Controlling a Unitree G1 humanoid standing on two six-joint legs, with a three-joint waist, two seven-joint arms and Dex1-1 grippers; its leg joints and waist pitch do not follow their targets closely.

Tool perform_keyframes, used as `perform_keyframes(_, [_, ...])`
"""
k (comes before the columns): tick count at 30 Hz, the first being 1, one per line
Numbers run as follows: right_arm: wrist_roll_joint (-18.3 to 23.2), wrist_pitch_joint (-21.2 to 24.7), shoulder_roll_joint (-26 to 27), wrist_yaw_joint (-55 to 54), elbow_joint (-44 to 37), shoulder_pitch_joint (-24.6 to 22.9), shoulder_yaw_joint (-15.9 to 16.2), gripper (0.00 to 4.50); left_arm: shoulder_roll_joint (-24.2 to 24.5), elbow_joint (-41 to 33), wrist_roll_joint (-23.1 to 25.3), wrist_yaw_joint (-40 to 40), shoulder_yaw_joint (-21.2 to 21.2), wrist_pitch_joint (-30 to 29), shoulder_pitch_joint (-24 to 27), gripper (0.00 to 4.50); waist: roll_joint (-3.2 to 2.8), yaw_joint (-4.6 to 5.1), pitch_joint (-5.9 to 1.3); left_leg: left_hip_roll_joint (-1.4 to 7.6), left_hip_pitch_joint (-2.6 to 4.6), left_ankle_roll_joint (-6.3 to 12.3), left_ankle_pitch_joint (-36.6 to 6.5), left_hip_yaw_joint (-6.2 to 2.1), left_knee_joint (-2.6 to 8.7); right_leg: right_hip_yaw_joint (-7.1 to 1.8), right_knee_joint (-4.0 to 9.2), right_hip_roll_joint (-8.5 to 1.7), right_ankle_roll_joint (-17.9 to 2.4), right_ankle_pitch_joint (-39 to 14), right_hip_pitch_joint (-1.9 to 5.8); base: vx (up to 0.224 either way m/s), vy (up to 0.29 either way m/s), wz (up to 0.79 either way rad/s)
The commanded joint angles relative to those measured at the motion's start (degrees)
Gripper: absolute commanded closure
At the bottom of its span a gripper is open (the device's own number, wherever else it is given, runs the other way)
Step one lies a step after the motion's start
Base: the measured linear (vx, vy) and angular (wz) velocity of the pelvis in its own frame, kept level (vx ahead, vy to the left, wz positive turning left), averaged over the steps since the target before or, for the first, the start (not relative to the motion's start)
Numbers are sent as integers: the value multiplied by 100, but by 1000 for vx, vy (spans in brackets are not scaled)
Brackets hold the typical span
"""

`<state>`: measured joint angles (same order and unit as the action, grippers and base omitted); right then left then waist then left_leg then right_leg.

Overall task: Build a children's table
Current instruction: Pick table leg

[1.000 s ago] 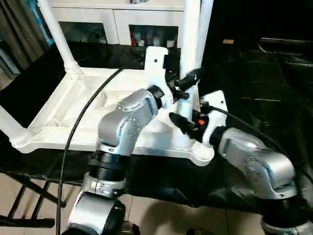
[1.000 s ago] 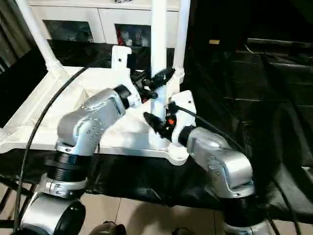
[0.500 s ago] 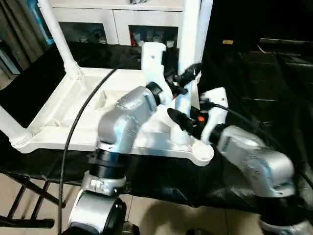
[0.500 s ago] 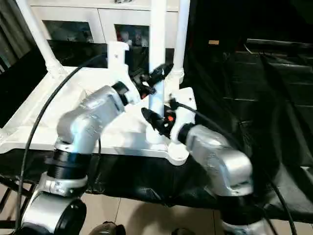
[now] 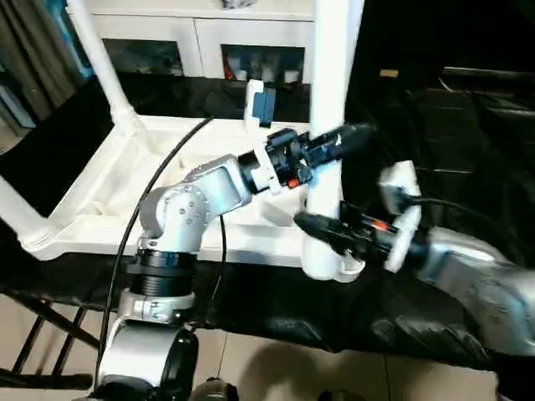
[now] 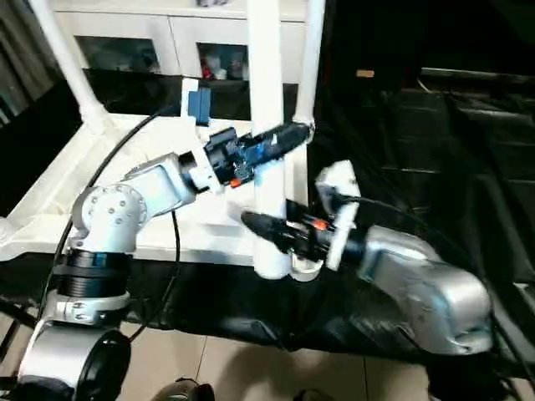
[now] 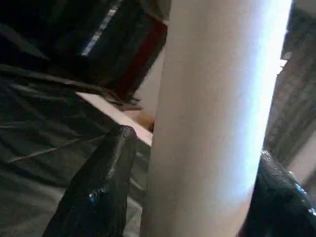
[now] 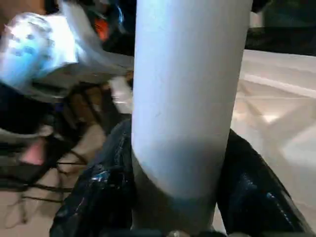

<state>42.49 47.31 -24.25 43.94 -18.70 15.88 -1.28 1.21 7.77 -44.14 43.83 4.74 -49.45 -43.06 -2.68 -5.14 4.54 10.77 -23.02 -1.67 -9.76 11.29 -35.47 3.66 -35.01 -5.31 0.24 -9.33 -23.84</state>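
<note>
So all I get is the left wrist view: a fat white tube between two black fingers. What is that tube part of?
Observer: It is a table leg, held upright in the air at the near right corner of an upside-down white tabletop.
Operator: Is anything else holding it?
Observer: Yes. The right gripper has its fingers around the same leg lower down, just above its bottom end, while the left gripper is open around it higher up.
Operator: Are other legs fitted?
Observer: Three more white legs rise from the other corners; one stands at the far left corner.
Operator: What is it all resting on?
Observer: A surface draped in black sheeting, with a white cabinet behind.
</note>
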Motion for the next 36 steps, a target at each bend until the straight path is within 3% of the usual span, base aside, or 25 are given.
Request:
perform_keyframes(1, [411,107,-210,367,-295,1,-212,264,88,94,-44,165,-29,-57,-81,159,125,-13,-506,162,132,229,-867,-102,386,-203,450,-252,-1023,-1597,321,0,0,0])
perform_keyframes(9, [254,7,-412,480,-297,-59,-126,264,76,412,266,-100,24,302,-191,236,145,-10,-497,157,112,154,-896,-113,390,-196,473,-263,-930,-1781,325,0,0,0])
perform_keyframes(12, [118,-4,-305,194,-190,37,-129,191,54,445,550,-380,-20,617,-232,258,145,-8,-497,161,120,153,-904,-112,387,-197,476,-262,-928,-1770,315,0,0,0])
perform_keyframes(15, [126,88,-185,-41,-140,105,-144,160,25,400,670,-604,-57,680,-255,262,151,8,-492,160,126,134,-904,-113,395,-192,473,-259,-920,-1783,310,0,0,0])
perform_keyframes(18, [-158,24,-109,-432,-79,143,32,146,-26,254,852,-826,-176,787,-241,265,153,4,-495,164,128,121,-847,-112,394,-199,472,-255,-891,-1727,307,0,0,0])
perform_keyframes(30, [-439,170,-62,-805,98,265,133,146,-34,138,1563,-1324,-705,1112,-241,265,142,16,-487,161,120,77,-950,-115,404,-202,476,-250,-852,-1719,307,0,0,0])
perform_keyframes(36, [-754,378,221,-1354,331,399,394,146,-97,-14,1878,-1638,-913,1127,-210,265,148,37,-497,152,113,56,-893,-115,399,-199,468,-250,-880,-1654,306,0,0,0])
